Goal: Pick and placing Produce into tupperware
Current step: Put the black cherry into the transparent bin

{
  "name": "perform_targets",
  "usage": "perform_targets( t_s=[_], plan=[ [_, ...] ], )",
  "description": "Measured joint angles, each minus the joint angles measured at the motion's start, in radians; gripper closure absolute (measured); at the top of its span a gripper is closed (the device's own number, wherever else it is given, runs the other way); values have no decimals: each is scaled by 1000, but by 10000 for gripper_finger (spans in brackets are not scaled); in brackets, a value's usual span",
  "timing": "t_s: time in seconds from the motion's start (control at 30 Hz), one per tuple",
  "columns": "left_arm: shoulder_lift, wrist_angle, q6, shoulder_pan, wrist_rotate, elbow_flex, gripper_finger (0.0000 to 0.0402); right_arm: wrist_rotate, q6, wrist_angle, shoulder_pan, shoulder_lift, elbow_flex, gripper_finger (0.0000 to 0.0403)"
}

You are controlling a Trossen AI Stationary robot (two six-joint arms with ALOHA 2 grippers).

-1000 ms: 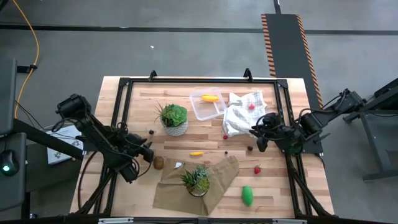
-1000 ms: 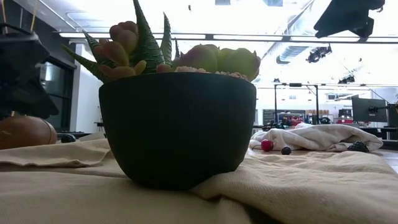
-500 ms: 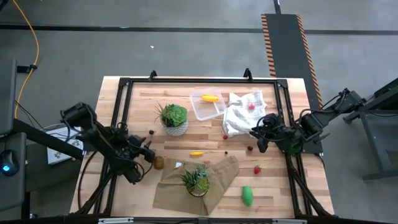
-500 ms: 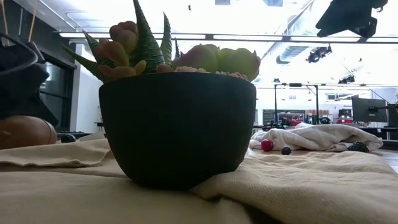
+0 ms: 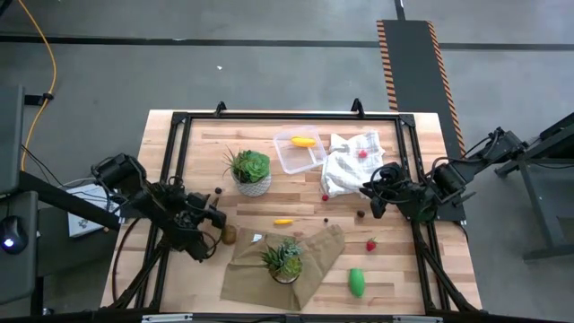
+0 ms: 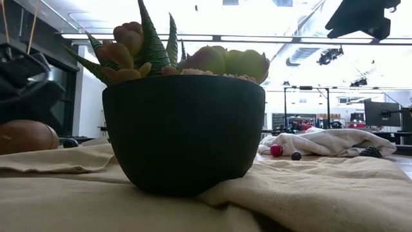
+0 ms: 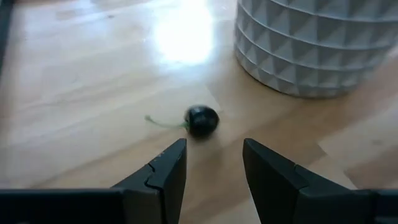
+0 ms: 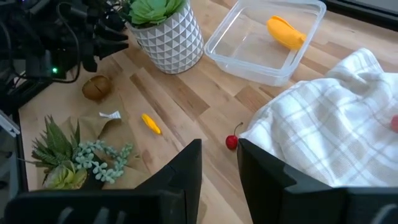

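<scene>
Hovering left gripper (image 7: 214, 163) over a dark cherry (image 7: 202, 120); nothing held.

Jaws parted about halfway, empty; cherry lies just ahead of the fingertips, white pot (image 7: 317, 46) beyond it, brown ball (image 5: 229, 234) just beside the claw. Right gripper (image 8: 219, 155): narrowly parted, empty, red cherry (image 8: 232, 142) just ahead. Tupperware (image 5: 299, 152), holding one yellow piece (image 5: 303, 141), sits well apart from both.

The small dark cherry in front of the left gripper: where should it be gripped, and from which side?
Probably the round body of the dark cherry, not its thin green stem, which trails off to one side. It lies alone on bare wood beside the white pot, so the open left gripper could come down from above, fingers straddling the ball across the stem's line.
</scene>
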Motion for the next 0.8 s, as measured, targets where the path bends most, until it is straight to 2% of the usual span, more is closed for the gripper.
perform_targets(
  t_s=[0.27,0.63,0.8],
  plan=[
    [0,5,34,101,-17,0,254,0,35,5,0,0,0,308],
    [0,53,35,108,-45,0,254,0,30,24,0,0,0,308],
    [-4,52,29,108,-48,0,254,0,-38,19,0,0,0,308]
  ],
)
